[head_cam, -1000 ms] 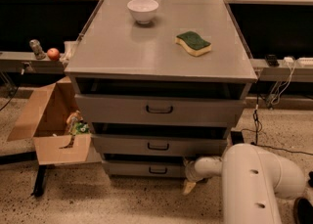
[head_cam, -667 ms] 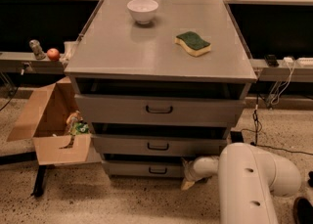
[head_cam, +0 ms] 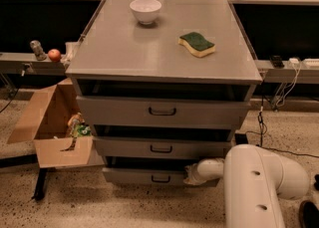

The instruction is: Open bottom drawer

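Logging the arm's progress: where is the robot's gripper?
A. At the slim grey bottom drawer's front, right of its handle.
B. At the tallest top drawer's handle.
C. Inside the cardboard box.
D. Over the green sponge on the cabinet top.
A: the gripper is low down at the front of the slim grey metal bottom drawer, just right of its small dark loop handle.

The grey worktop point(head_cam: 149, 57) fills the upper centre of the frame. A white bowl point(head_cam: 145, 10) stands near its far edge. A green-topped yellow sponge point(head_cam: 197, 44) lies right of centre, well apart from the bowl.

Below the worktop are the top drawer front point(head_cam: 124, 111) and the middle drawer front point(head_cam: 124, 147), each with a dark loop handle.

At left, a red apple point(head_cam: 54, 55) rests on a ledge. An open cardboard box point(head_cam: 50, 122) sits on the speckled floor point(head_cam: 149, 207). White cables point(head_cam: 287, 80) hang at right.
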`<action>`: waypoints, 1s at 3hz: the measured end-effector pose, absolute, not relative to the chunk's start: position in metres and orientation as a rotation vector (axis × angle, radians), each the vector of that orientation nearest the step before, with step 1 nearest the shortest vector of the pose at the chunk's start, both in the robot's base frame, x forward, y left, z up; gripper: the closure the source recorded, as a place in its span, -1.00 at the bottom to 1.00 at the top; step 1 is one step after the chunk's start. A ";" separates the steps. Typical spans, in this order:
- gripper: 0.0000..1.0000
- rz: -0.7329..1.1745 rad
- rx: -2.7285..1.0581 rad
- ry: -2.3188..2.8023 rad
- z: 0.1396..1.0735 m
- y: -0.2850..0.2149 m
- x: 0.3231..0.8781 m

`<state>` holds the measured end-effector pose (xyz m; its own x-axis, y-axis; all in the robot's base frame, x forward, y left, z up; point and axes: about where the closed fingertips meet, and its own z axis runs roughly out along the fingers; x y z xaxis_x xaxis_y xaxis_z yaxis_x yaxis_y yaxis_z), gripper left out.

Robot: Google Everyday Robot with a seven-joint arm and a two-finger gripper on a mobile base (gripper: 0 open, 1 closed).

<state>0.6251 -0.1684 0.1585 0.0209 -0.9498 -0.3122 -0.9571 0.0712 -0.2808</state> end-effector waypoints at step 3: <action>0.38 0.024 -1.891 1.938 0.164 -0.168 0.622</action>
